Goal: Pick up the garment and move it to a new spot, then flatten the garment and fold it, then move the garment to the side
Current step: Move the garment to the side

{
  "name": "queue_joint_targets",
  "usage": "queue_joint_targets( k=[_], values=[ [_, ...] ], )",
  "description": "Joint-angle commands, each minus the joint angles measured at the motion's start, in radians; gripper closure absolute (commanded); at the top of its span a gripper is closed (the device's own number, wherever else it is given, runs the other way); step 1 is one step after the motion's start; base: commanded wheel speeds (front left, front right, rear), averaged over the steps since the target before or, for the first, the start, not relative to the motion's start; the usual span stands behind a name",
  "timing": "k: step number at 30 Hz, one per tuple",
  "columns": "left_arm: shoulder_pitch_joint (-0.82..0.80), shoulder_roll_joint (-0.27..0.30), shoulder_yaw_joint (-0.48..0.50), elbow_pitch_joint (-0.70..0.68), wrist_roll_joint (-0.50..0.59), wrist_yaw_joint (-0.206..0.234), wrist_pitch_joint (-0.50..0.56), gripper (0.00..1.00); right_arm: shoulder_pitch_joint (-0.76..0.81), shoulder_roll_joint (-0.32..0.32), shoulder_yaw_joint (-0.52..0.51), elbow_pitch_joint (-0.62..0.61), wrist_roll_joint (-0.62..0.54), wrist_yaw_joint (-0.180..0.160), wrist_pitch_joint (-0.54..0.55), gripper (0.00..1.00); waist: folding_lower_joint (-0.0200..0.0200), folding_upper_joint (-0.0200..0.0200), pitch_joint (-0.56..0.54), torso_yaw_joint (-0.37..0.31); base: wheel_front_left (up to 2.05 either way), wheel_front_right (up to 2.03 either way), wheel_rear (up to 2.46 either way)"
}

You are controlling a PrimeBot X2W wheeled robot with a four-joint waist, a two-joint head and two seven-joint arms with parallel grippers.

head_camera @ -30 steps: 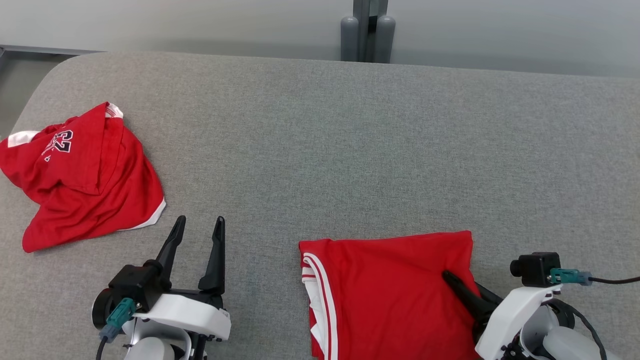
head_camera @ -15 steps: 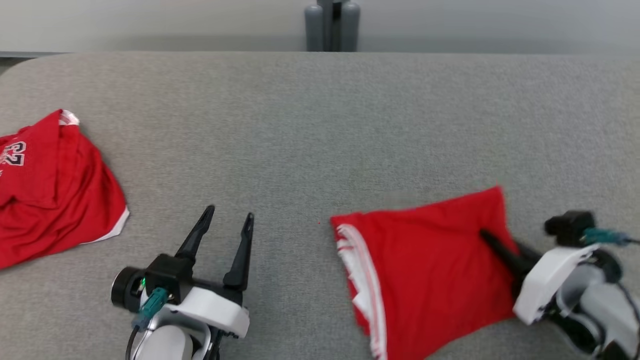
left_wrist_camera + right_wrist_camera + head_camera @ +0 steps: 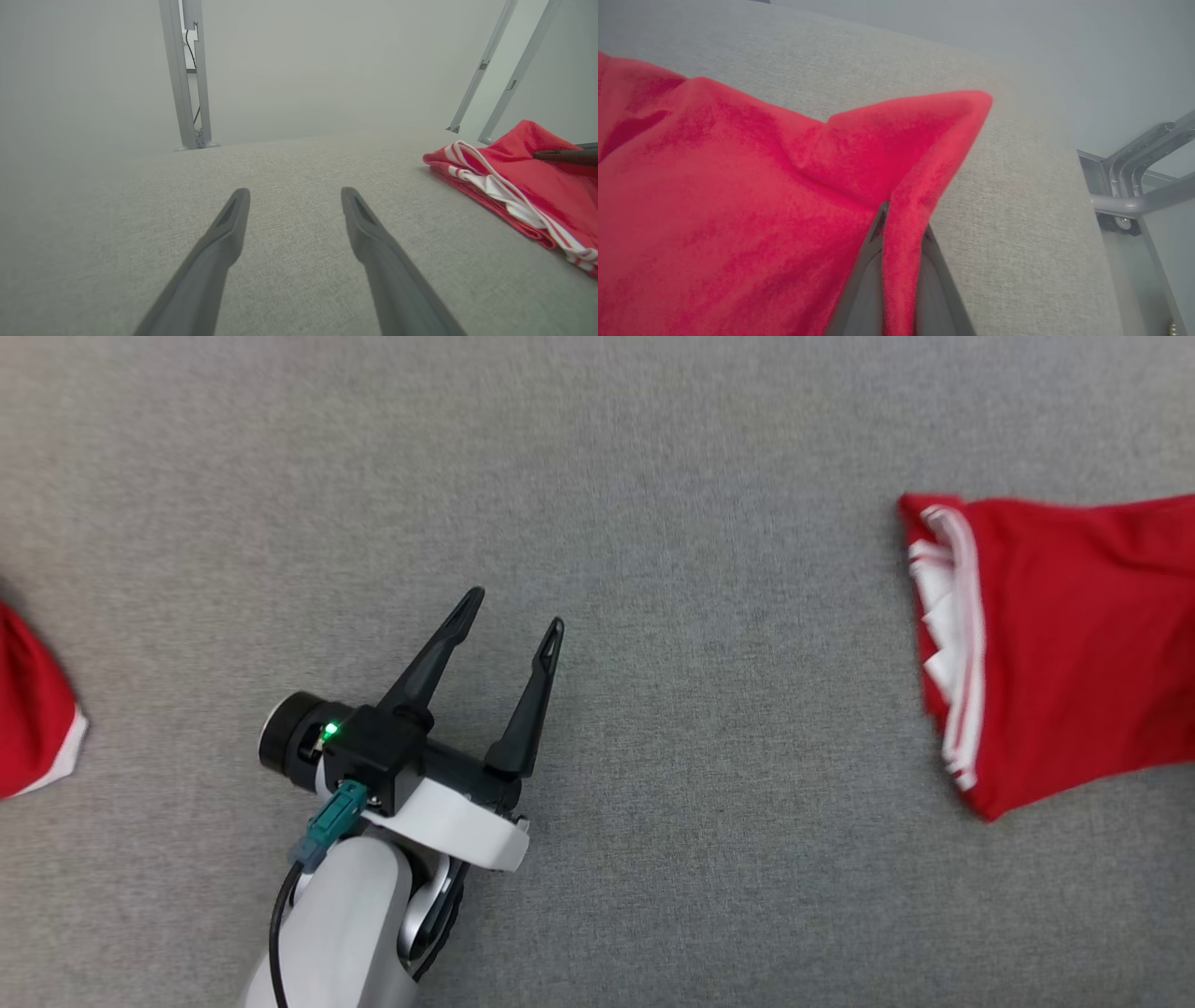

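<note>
Observed: the left pincer [image 3: 516,609] is released, its two fingers spread wide with nothing between them. It stands over bare grey worktop [image 3: 672,457] at the lower left of the head view, fingers pointing up and slightly right. Whether the tips touch the surface cannot be judged from these angles.

The right pincer [image 3: 902,228] is clenched on the garment [image 3: 738,210] — a ridge of red fabric runs down between its two fingers, and the cloth just beside the grip stands up as a pointed corner.

In the head view the garment [image 3: 1074,644] lies at the right edge, folded, red, with layered white stripes along its left side. It runs out of frame to the right and is well apart from the left pincer. In the left wrist view it lies on the worktop at the right, striped edge towards the camera, and a dark finger [image 3: 565,156] of the right pincer reaches in over the cloth from the right edge.

Also noted — another red cloth [image 3: 33,728] with a white hem, mostly cut off at the far left of the head view. Grey metal posts [image 3: 184,74] rise beyond the worktop's far edge
</note>
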Motion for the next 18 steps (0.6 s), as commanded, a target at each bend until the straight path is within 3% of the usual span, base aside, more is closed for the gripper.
queue_joint_targets(
  k=[1,11,18],
  values=[
    [-0.032,0.005,-0.012,-0.01,-0.006,0.007,-0.003,0.0,-0.036,-0.023,-0.017,0.041,-0.032,-0.002,-0.013,1.0,0.0,0.0,0.076,-0.026,0.0,0.0,0.0],
    [-0.093,0.005,-0.032,-0.031,0.009,0.016,0.0,0.0,-0.173,-0.071,-0.204,0.218,-0.284,-0.002,-0.019,1.0,0.0,0.0,0.214,-0.025,0.0,0.0,0.0],
    [-0.094,0.015,-0.017,-0.02,-0.001,0.028,0.004,0.0,-0.159,-0.035,-0.351,0.282,-0.448,-0.002,-0.019,1.0,0.0,0.0,0.232,-0.01,0.0,0.0,0.0]
  ],
)
